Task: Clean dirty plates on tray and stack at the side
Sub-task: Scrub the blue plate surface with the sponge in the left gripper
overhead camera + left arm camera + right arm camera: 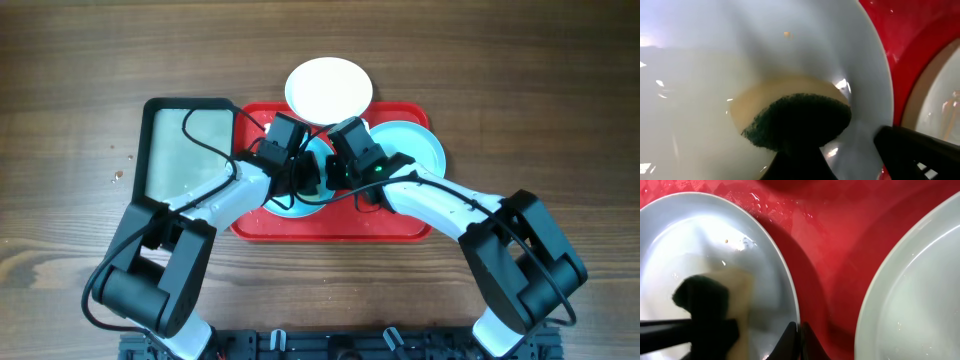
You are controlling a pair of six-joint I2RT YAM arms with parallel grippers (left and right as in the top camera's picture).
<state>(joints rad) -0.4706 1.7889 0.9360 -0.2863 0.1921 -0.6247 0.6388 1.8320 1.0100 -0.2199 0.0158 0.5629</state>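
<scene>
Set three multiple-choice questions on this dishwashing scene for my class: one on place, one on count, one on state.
1. Where is the white plate?
A. At the red tray's far edge
B. Stacked on another plate
C. In a gripper

2. How many plates are aqua?
A. One
B. Two
C. Four

3. What is the left gripper doing?
A. Hanging open, empty
B. Holding a sponge on a plate
C. Lifting the tray

Answers:
1. A, it overlaps the far rim.
2. B, the right aqua plate and the middle aqua plate.
3. B, the sponge rests on the middle aqua plate.
</scene>
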